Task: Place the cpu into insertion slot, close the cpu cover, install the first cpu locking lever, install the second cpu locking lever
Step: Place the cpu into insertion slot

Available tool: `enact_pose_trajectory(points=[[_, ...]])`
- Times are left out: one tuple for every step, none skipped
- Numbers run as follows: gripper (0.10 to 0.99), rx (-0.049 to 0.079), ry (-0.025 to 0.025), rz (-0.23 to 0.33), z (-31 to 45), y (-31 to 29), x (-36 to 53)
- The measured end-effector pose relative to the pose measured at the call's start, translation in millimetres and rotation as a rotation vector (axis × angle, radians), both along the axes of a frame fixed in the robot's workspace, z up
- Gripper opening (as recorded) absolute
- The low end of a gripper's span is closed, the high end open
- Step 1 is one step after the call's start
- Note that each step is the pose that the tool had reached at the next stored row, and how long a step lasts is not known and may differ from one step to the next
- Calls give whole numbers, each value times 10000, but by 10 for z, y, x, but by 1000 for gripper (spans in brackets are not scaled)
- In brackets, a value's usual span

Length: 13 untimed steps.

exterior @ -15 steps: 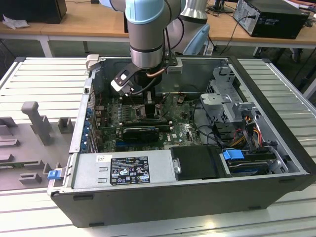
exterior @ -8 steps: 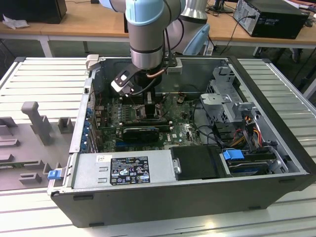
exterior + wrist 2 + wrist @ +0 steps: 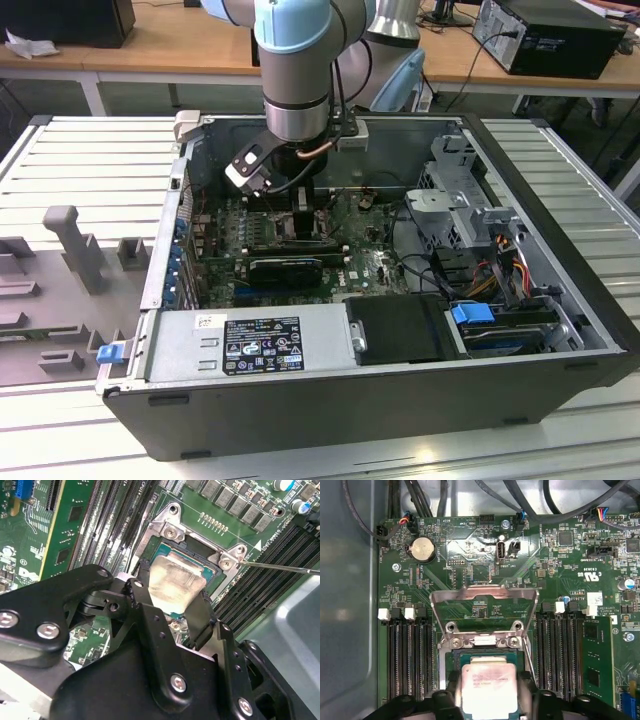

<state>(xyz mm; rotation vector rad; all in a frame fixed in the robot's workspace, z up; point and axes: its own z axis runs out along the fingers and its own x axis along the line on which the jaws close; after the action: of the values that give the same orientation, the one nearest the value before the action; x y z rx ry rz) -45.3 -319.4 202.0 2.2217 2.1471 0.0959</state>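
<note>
The arm (image 3: 295, 70) reached down into the open computer case (image 3: 400, 400), over the far part of the motherboard (image 3: 225, 250), toward the exterior view's left. A power supply (image 3: 260, 345) lay along the near wall of the case. In both wrist views the gripper (image 3: 172, 592) had its fingers (image 3: 142, 577) set against two opposite edges of the cpu (image 3: 175, 582), clamped on it. The cpu sat level, silver-grey top upward, within the frame of the insertion slot (image 3: 194, 539); whether it was fully seated on the pin field could not be determined. In the first wrist view the cpu cover (image 3: 485, 591) stood swung open on its hinge, on the far side of the slot from the gripper, its square window showing the green board behind. A thin locking lever (image 3: 280, 568) stood unlatched beside the slot. Banks of long black memory slots (image 3: 410, 655) flanked the slot on both sides.
</note>
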Motion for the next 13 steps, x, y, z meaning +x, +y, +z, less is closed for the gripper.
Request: enact_pose_trajectory(points=[[604,1,-1,0,-1,1,0],[604,5,-1,-2,-2,7,-1],[604,17,0,-1,-3,15,0],[604,31,0,0,-4,20,0],[604,45,0,0,-4,24,0],[604,62,1,1,-5,28,0],[604,81,0,2,-7,31,0],[604,119,0,0,-9,35,0],[604,121,0,0,-9,35,0],[604,122,0,-1,-8,35,0],[604,110,1,0,41,35,0],[604,7,-2,-2,146,36,0],[604,-85,1,1,149,24,0]])
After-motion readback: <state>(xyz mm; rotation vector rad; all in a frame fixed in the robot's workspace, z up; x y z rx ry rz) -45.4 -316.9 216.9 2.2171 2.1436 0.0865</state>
